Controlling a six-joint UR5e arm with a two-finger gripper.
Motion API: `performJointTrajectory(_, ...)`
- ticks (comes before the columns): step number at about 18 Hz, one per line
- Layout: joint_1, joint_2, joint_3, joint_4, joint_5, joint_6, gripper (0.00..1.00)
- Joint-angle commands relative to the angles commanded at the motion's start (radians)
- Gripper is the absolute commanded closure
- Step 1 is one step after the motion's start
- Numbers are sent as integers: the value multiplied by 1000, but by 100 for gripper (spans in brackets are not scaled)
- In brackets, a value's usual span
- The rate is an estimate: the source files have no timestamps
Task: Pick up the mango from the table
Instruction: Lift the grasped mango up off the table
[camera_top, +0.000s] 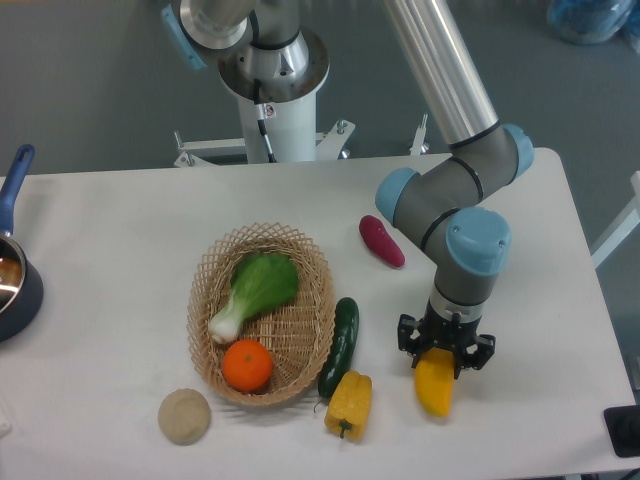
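Note:
The mango (434, 388), a smooth yellow-orange oval, lies on the white table (120, 250) at the front right. My gripper (445, 352) points straight down over the mango's upper end. Its fingers have drawn in against both sides of the fruit, so it is shut on the mango. The wrist hides the fingertips and the top of the mango. The mango still rests on the table.
A yellow bell pepper (348, 404) and a dark cucumber (340, 346) lie just left of the mango. A wicker basket (313, 330) holds bok choy and an orange. A purple sweet potato (382, 241) lies behind, a tan ball (184, 416) front left, a blue pot (12, 280) at the left edge.

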Motion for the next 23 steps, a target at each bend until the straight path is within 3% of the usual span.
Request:
performJointTrajectory(5, 41, 117, 45, 2, -232, -15, 61)
performJointTrajectory(11, 110, 212, 43, 0, -411, -112, 61)
performJointTrajectory(16, 159, 237, 45, -2, -418, -109, 61)
performJointTrajectory(23, 167, 246, 37, 0, -418, -107, 61)
